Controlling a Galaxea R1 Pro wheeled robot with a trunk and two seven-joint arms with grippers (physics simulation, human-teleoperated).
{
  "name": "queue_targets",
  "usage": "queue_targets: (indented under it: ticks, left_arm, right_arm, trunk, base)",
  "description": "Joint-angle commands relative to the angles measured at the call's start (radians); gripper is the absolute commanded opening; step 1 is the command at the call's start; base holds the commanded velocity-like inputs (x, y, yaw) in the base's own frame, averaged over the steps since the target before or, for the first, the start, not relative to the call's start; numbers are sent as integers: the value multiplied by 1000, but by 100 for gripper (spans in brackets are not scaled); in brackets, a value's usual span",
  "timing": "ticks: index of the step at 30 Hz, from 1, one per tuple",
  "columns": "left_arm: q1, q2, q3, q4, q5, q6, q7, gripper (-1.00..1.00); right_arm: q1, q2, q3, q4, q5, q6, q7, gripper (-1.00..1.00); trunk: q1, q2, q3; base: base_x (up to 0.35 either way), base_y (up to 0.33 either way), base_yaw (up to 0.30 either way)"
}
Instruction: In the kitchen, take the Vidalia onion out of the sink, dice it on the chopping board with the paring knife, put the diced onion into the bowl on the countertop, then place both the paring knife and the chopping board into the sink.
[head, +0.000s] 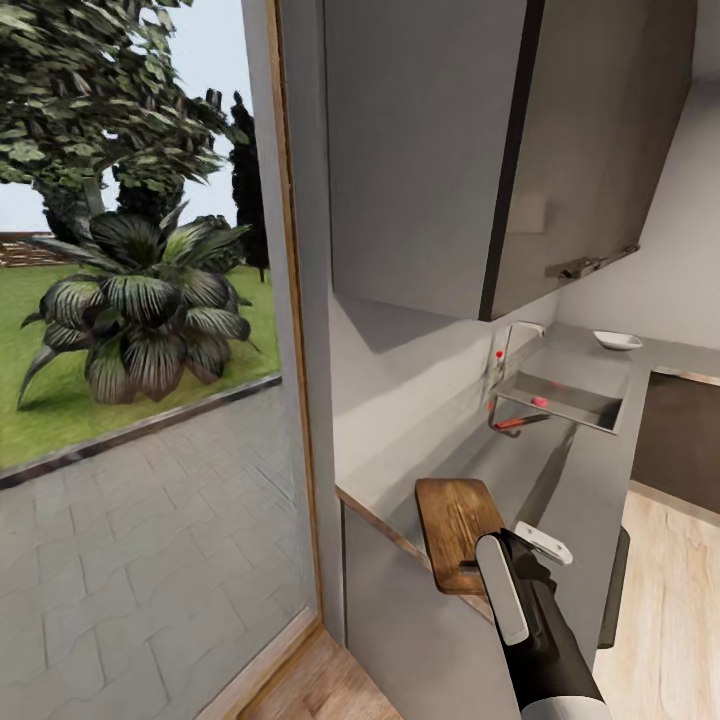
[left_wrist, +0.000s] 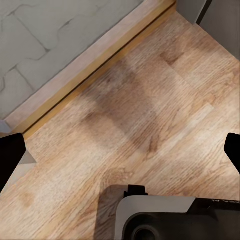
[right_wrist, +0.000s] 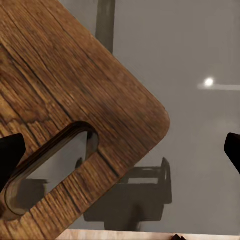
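The chopping board (head: 458, 530) was seen at the near end of the countertop (head: 585, 480), by the front edge, its handle end hanging over that edge. It was brown, wood-grained, rectangular with rounded corners; in the right wrist view (right_wrist: 75, 115) a slot handle was cut near the rounded end, and grey surface showed through the slot.

The right gripper (head: 520, 560) was held over the board's near end, black with a white panel. In the right wrist view its two dark fingertips (right_wrist: 10, 155) were spread wide at either side of the picture, nothing between them, so it was released.

The left gripper (left_wrist: 120, 155) was pointed down at the wood floor (left_wrist: 150, 100); its dark fingertips (left_wrist: 10, 155) were also set far apart, released and empty. A wooden sill (left_wrist: 90, 65) and grey paving were seen beyond the floor.

Farther along the countertop the sink (head: 560, 395) was set in, grey steel, with a chrome tap (head: 510, 345) bearing a red knob. The paring knife (head: 520, 422), orange-red handled, was lying at the sink's near rim. A small red spot was seen inside the basin; what it was could not be told. The bowl (head: 617, 340), white and shallow, was at the far corner of the countertop, well apart from the board.
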Motion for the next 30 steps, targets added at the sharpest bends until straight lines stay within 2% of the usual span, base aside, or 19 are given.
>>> queue_targets:
  ticks: [1,5,8,19,30]
  left_arm:
    - [0,0,2,0,0,-2,0,100]
    - [0,-1,2,1,0,-3,0,100]
    - [0,0,2,-2,4,2,-3,100]
    - [0,5,5,30,5,3,-4,100]
    - [0,5,5,33,4,2,-4,100]
  right_arm:
    - [0,0,-1,-1,-6,5,-6,100]
    - [0,0,0,-1,-5,5,-5,100]
    - [0,0,-17,16,-18,-6,0,100]
    - [0,0,-12,0,-17,-43,-1,100]
    - [0,0,-9,-1,-15,-47,-6,100]
  trunk:
    - [0,-1,0]
    - [0,-1,0]
    - [0,-1,0]
    - [0,-1,0]
    - [0,-1,0]
  base:
    - [3,0,0]
    - [1,0,0]
    - [0,0,0]
    - [0,0,0]
    - [0,0,0]
